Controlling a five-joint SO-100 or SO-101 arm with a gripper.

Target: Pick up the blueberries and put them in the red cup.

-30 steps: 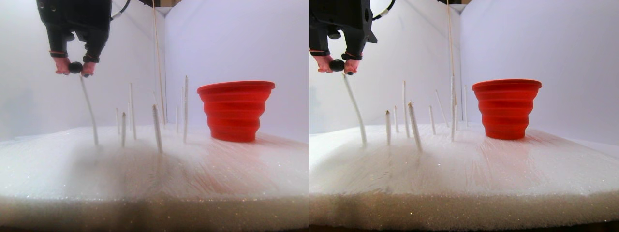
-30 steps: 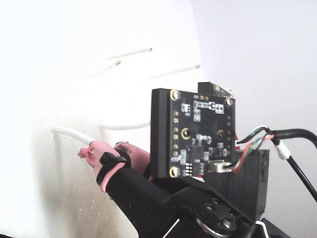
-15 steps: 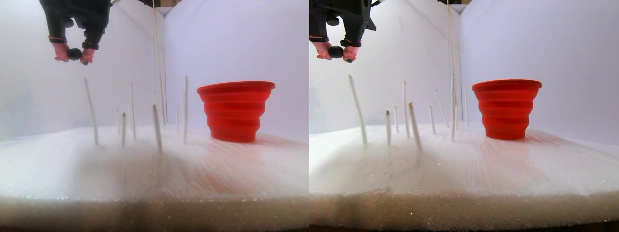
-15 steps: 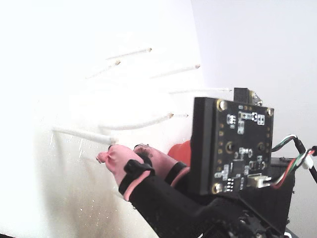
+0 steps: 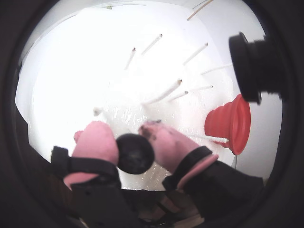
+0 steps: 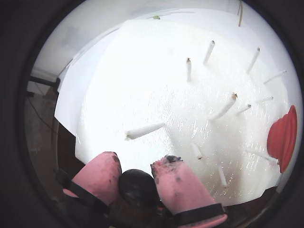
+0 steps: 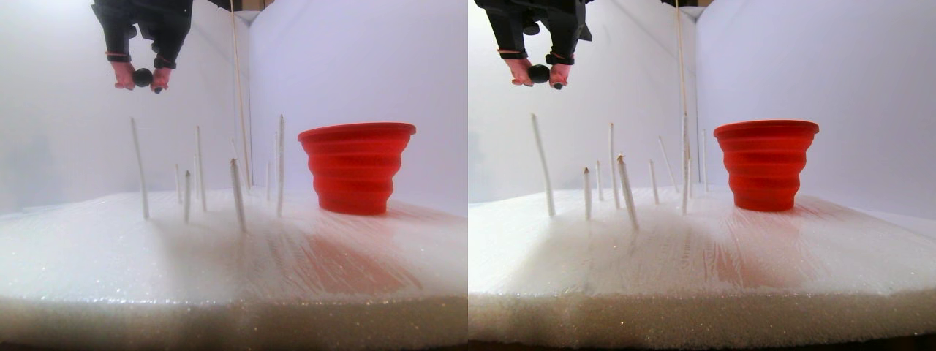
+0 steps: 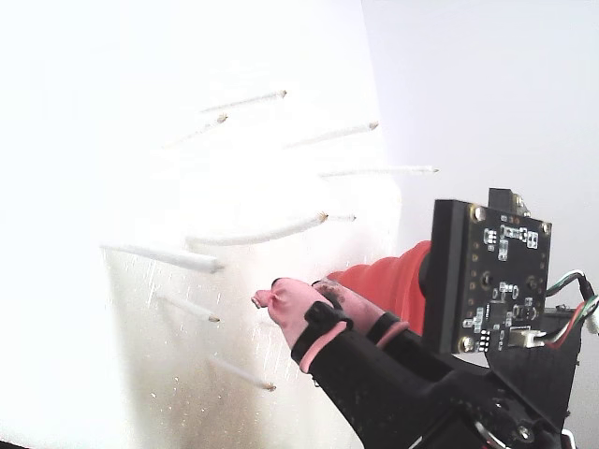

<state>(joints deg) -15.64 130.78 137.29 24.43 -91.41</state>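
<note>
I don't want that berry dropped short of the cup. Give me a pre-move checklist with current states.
1. Grip: gripper is shut on the blueberry, held between its pink pads: ok.
2. Height: in the stereo pair view, gripper is above every white stick: ok.
3. Red cup upright, mouth open: ok.
4. Gripper over cup: not ok, cup is off to the right in that view.
5. Cup contents: cannot tell.

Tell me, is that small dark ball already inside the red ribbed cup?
No, the small dark ball sits pinched in the tool, well above and left of the red ribbed cup.
</note>
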